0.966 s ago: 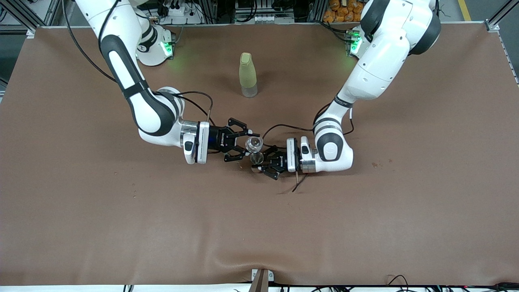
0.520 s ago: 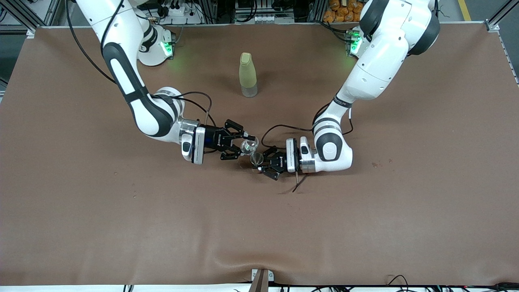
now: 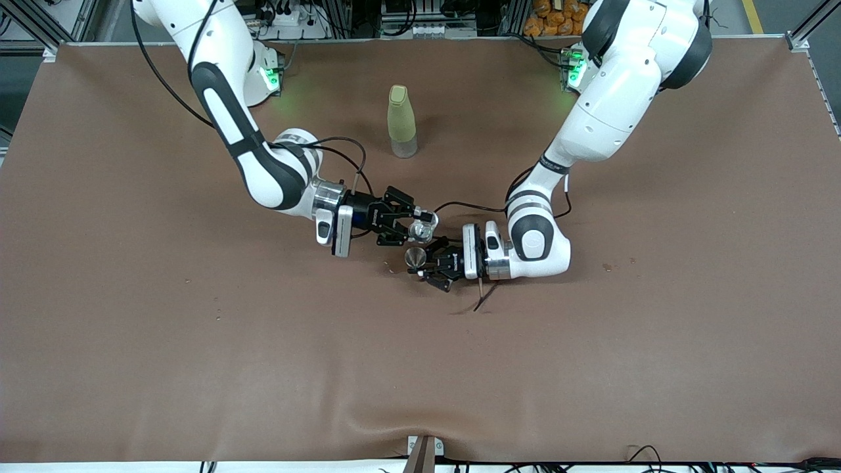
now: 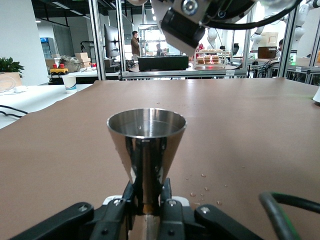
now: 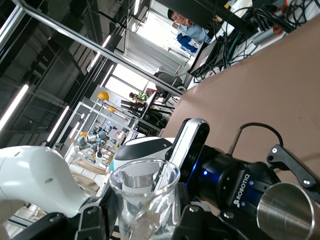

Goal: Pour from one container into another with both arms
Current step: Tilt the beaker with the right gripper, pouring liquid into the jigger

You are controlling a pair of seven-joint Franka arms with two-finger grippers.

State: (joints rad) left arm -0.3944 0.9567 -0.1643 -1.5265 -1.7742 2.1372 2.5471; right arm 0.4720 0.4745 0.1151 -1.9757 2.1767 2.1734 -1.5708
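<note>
Glass (image 3: 420, 229), gripped in the right hand (image 3: 418, 223), had tipped and swung above the cup (image 3: 414, 257) held by the left hand (image 3: 426, 264); pouring looked underway.

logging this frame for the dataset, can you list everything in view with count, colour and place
glass cup: one, clear, held tilted by the right gripper over the middle of the table, above and beside the metal cup
metal cup: one, silvery-grey, upright in the left gripper, gripped at its thin waist
bottle: one, yellow-green, standing on the table, farther from the front camera than both cups
droplets: several, clear, on the table near the metal cup
table: one, brown cover
right gripper: one, black, shut on the glass cup
left gripper: one, black, shut on the metal cup
</note>
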